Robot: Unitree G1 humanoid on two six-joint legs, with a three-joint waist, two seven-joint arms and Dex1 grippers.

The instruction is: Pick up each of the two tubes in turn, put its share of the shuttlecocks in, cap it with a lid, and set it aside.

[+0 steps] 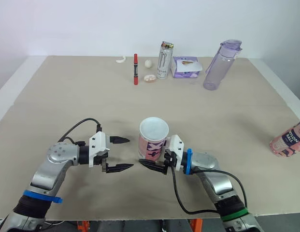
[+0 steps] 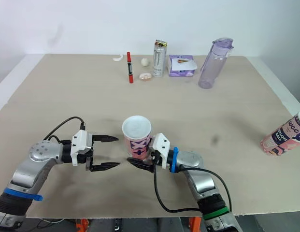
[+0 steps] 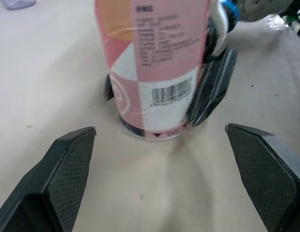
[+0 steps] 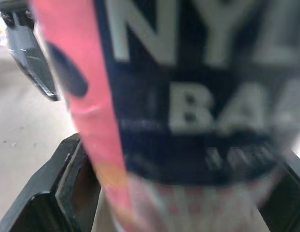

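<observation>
1. White wall (image 1: 92,24) stands behind a big tan desk (image 1: 67,96).
2. One pink tube (image 1: 152,142) stands up straight near the front middle of the desk. Its round top looks white.
3. The right tool (image 1: 149,157) sits low, at the bottom of the tube. One black finger is on each side of the tube, and both are closing on it. So this tool is about to clamp on the tube.
4. The left tool (image 1: 131,152) is just beside the tube, on its left, and does not touch it. Its two black fingers are wide apart with nothing between them. The tips point at the tube.
5. The second tube (image 1: 287,140) is pink too. It stands upright at the right edge of the desk, well apart from both tools.
6. At the far side of the desk is a row of things. A red pen (image 1: 135,69) stands there. A can (image 1: 164,60) stands between the pen and a purple box (image 1: 186,67). A purple bottle (image 1: 220,65) stands to the right of the box.
7. A few small pale bits (image 1: 150,78) lie near the pen and the can.
</observation>
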